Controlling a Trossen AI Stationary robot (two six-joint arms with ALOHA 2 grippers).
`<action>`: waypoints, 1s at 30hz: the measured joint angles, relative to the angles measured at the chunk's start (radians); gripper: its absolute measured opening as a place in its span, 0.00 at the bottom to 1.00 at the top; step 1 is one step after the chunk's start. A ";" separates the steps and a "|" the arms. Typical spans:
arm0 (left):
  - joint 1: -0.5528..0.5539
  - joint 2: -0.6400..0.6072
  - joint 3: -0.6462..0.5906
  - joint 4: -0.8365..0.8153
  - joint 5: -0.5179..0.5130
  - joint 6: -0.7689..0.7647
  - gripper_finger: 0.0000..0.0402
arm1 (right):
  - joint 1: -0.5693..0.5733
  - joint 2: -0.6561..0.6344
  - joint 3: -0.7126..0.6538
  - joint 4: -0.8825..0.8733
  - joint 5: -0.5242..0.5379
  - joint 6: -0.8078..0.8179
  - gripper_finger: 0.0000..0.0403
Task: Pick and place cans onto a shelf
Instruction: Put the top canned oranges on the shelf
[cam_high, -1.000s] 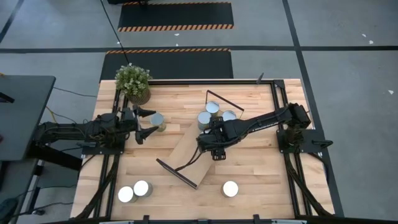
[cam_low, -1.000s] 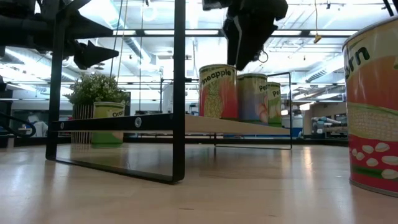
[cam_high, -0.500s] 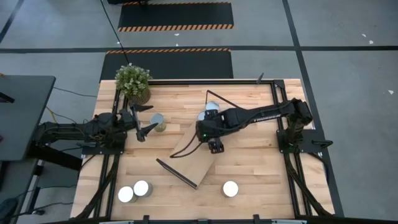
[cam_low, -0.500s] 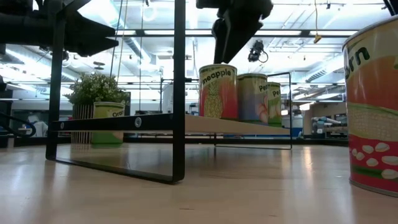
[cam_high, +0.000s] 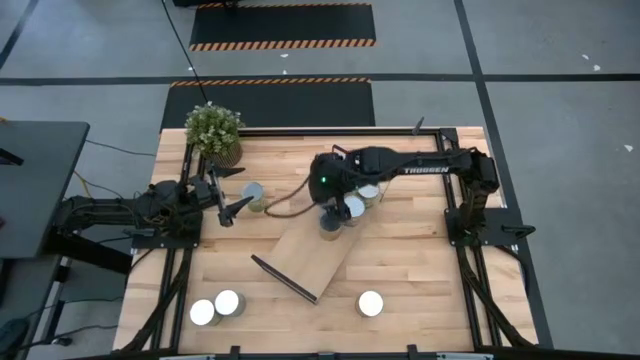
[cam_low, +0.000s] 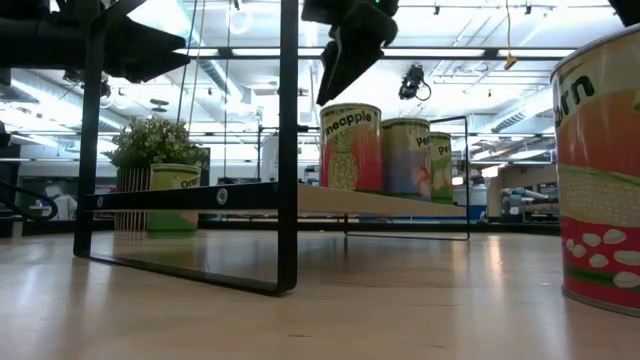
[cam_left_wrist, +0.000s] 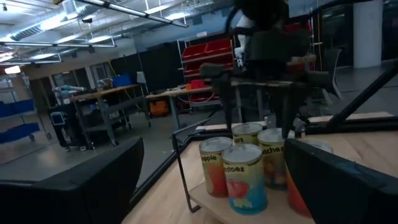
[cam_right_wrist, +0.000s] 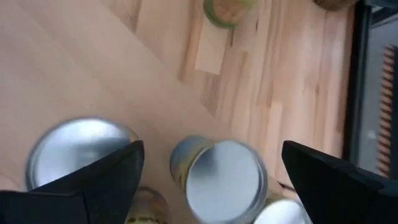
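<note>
While the right arm is reaching in across the far half of the wooden surface (cam_high: 400, 265), its right tool (cam_high: 331, 190) is hanging above the upper end of the shelf (cam_high: 312, 255), fingers spread wide and gripping nothing. The shelf, a pale board with black wire frames at its short ends, is lying slantwise across the middle of the surface. Its upper end is carrying a tight cluster of cans (cam_high: 345, 208); the low view is showing a pineapple can (cam_low: 350, 146) at the front of that cluster, with two more tins just behind it. In the right wrist view, silver can tops are showing directly beneath the spread fingers (cam_right_wrist: 93, 186).

Over at the left side, the left tool (cam_high: 232, 193) is hovering above the surface with its jaws standing open and empty, just beside a lone green-labelled can (cam_high: 253, 195) sitting off the shelf near the potted plant (cam_high: 214, 131). Three further tins are waiting along the near edge: a touching pair (cam_high: 216, 307) at the left corner and a single one (cam_high: 371, 303) farther right, which is looming large at the edge of the low view as a corn can (cam_low: 598, 170).
</note>
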 joint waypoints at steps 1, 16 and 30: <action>0.000 0.000 0.000 -0.002 0.000 -0.003 0.98 | -0.014 0.001 0.003 0.002 -0.028 0.001 0.96; 0.005 0.185 0.021 0.042 -0.262 -0.188 0.98 | -0.227 -0.101 -0.016 0.049 -0.160 -0.169 0.94; 0.209 0.366 0.261 -0.350 -0.124 -0.395 0.98 | -0.332 -0.380 -0.379 0.456 0.009 -0.045 0.91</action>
